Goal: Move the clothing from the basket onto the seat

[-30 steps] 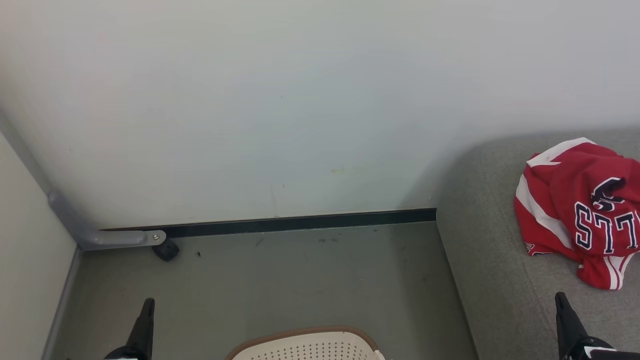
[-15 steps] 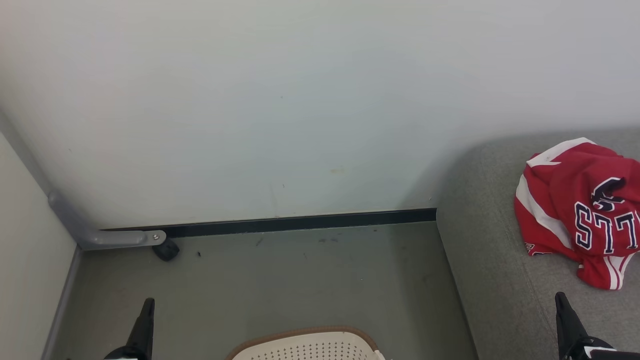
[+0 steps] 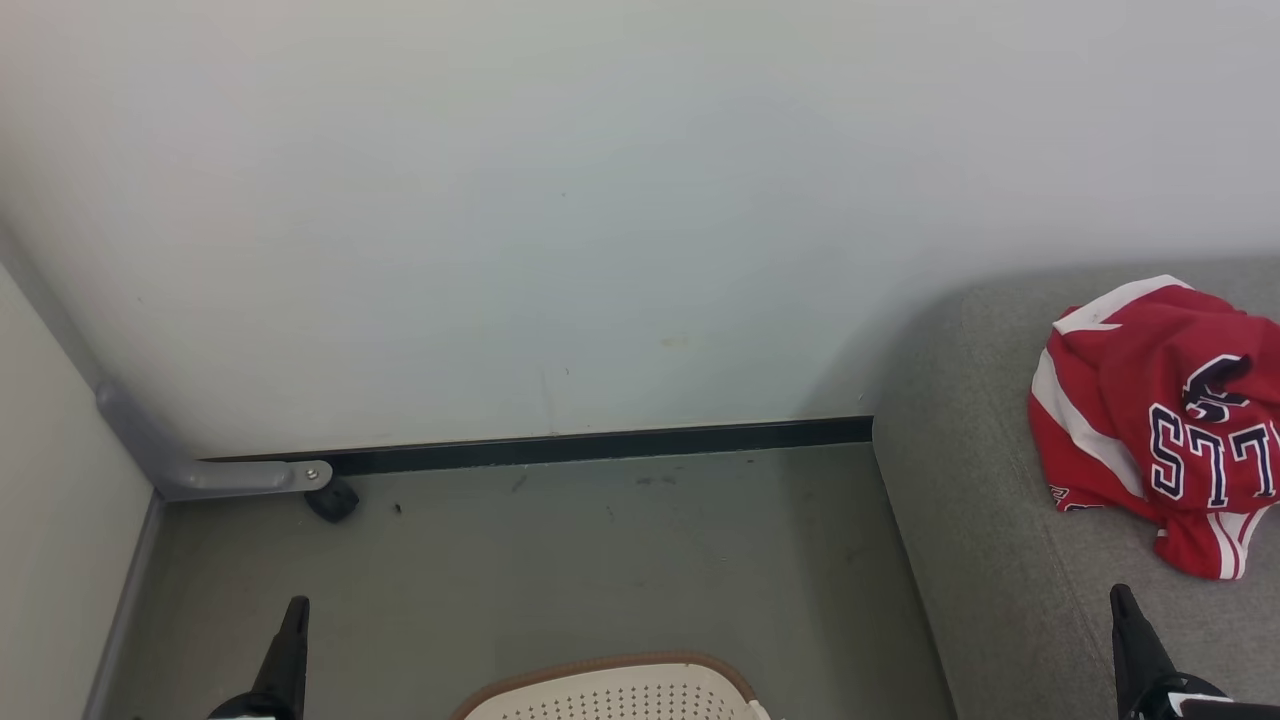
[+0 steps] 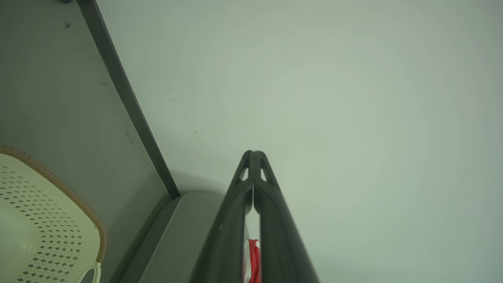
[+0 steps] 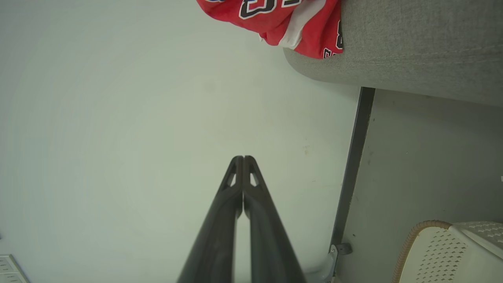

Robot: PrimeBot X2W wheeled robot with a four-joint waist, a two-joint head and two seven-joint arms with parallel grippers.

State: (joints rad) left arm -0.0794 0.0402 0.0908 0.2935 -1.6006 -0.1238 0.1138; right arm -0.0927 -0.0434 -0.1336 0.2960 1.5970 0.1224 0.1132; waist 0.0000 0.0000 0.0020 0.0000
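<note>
Left end effector (image 4: 253, 154): fingers closed tip to tip, nothing gripped; it sits low at the left of the head view, pointing toward the wall.
Right end effector (image 5: 243, 159): fingers likewise pressed together, nothing gripped; low at the right of the head view, over the near part of the seat.
Basket (image 3: 610, 664): on the floor between the two end effectors, at the bottom edge of the head view; brown rim and perforated cream wall show, the rest is cut off.
Floor (image 3: 600, 560): grey-green, a few dark scuffs.
Seat (image 3: 980, 480): grey cushion to the right of the basket, its rounded corner against the wall.
Clothing (image 3: 1140, 400): red jersey crumpled in a heap on the seat, white stripes and navy letters showing, well apart from the basket.
Caster (image 3: 330, 498): black, on a grey bracket at the left corner.
Wall (image 3: 600, 200): pale, with a dark baseboard strip (image 3: 600, 445) along its foot.
</note>
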